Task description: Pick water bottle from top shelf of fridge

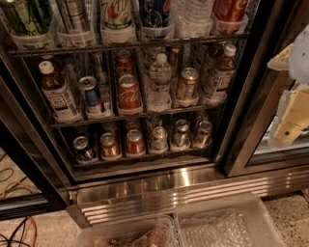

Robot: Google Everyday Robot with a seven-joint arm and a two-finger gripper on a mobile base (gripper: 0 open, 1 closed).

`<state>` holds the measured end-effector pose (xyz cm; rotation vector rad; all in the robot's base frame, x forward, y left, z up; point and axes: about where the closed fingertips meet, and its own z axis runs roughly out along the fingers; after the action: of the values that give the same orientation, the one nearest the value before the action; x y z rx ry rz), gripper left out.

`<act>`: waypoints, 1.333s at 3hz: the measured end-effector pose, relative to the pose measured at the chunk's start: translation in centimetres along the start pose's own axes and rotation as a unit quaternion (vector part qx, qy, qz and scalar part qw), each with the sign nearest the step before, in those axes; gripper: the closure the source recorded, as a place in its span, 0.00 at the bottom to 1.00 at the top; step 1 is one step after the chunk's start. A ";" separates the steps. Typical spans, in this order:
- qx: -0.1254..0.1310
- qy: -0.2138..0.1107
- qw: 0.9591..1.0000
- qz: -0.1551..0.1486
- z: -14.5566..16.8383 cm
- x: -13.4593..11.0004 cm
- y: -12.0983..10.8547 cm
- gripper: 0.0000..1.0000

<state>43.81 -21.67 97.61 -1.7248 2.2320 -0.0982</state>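
Note:
The fridge (169,189) fills the view, its glass door open. The top shelf (126,45) is a dark wire rack along the top edge with a row of clear cup-like holders. The water bottle (193,17) stands in a holder there, second from the right; only its clear ribbed lower body shows, the cap and label are cut off. It stands between a Pepsi bottle (155,13) and a red bottle (231,10). My gripper (276,99) is at the right edge in front of the black door frame, below and right of the water bottle. Its cream fingers (291,118) stand apart, holding nothing.
The middle rack holds brown tea bottles (56,91), a smaller white-capped clear bottle (159,82) and cans; the lower rack holds small cans (135,142). Two clear plastic bins (227,224) sit on the floor before the steel base. Cables (17,231) lie at the lower left.

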 end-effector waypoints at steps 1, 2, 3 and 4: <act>0.000 0.000 1.000 0.000 0.0 0.0 0.0 0.00; 0.006 -0.014 1.000 0.013 0.0 -0.3 -0.3 0.00; 0.017 -0.050 0.998 0.043 0.4 -1.0 -1.0 0.00; 0.039 -0.094 0.990 0.094 0.5 -2.1 -2.2 0.00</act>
<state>46.44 -20.22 98.06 -1.4124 2.2067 0.0189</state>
